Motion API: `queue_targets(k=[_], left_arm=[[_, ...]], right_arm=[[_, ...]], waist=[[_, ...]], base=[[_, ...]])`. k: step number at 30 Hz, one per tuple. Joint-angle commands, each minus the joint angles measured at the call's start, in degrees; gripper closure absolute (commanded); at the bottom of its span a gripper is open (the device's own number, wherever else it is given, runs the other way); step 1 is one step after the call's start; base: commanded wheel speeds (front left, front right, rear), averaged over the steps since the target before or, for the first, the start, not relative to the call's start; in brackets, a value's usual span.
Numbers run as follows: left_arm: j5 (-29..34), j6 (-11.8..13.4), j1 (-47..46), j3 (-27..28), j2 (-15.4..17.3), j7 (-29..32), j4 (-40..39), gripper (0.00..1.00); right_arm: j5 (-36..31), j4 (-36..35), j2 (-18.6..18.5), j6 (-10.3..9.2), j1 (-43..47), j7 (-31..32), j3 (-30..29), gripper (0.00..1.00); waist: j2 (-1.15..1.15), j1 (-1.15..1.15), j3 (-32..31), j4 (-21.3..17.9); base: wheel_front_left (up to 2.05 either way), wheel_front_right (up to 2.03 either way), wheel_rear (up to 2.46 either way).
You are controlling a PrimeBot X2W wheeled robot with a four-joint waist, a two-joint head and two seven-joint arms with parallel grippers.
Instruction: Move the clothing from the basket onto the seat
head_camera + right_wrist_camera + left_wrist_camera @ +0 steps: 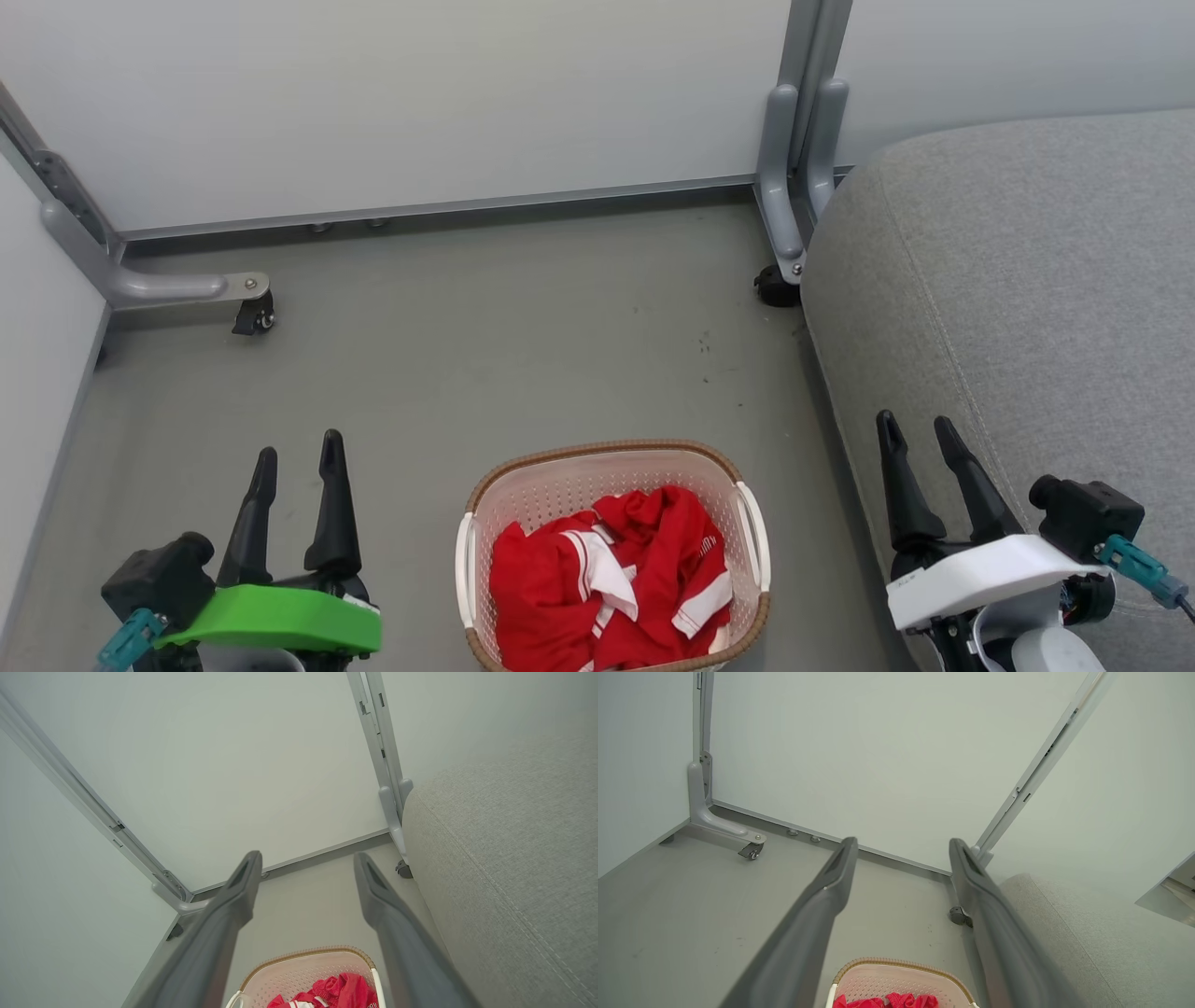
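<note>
clothing (597, 579) all in the basket (597, 448), none on the seat (1027, 280)
left pincer (300, 446) and right pincer (914, 420) both apart, empty; whole transfer seemingly left.

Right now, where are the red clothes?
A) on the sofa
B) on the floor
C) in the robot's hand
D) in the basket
D: the red clothes lie bunched inside the basket, which stands on the floor next to the sofa. The left hand and the right hand are both open and hold nothing.
</note>
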Motion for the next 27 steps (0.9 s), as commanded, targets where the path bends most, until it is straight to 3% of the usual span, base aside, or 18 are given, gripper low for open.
queue_targets(k=[1,27], left_arm=[[1.8,-0.4,0.2,-0.3,0.4,-0.5,-0.6,0.00],[10.7,-1.9,1.2,-1.1,0.5,-3.7,1.1,0.00]], right_arm=[[-1.5,-0.7,-0.2,0.03,0.6,-0.6,-0.1,0.00],[-12.8,-2.1,0.3,0.03,2.1,-3.9,0.7,0.00]], waist=[[0.00,0.00,0.0,0.0],[0.00,0.00,0.1,-0.3]], base=[[0.00,0.00,0.00],[0.00,0.00,0.00]])
